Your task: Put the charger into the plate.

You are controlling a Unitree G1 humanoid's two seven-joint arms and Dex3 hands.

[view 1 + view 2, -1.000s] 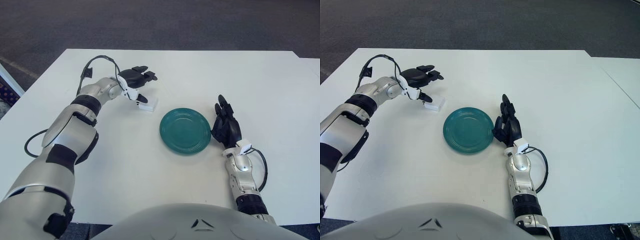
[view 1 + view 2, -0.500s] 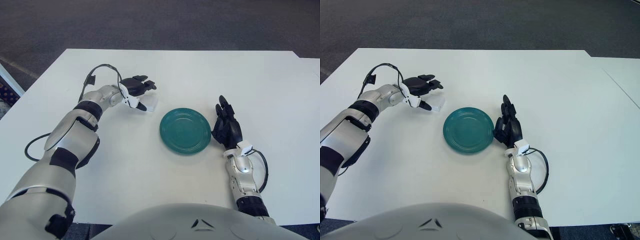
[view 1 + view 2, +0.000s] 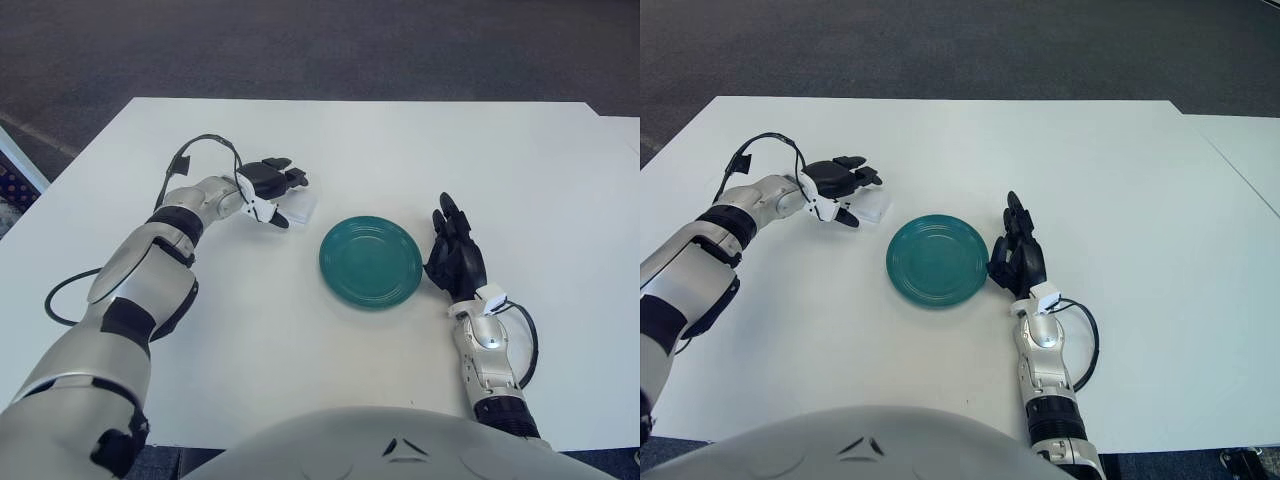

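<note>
So I'm set up at a big white table [image 3: 300, 380], plain matte top, takes up most of what I can see. Its far edge runs straight across, and the far left corner angles back toward me. Past it the floor [image 3: 320, 45] is dark grey carpet, kind of speckled, nothing fancy. There's a faint lighter streak on the carpet at the far left. On the right a second white tabletop [image 3: 1240, 150] butts up against mine, with a thin seam between them. Over at the left edge of my view there's a sliver of something blue-ish I can't make out. Lighting is even and soft, barely any shadows on the tabletop.
</note>
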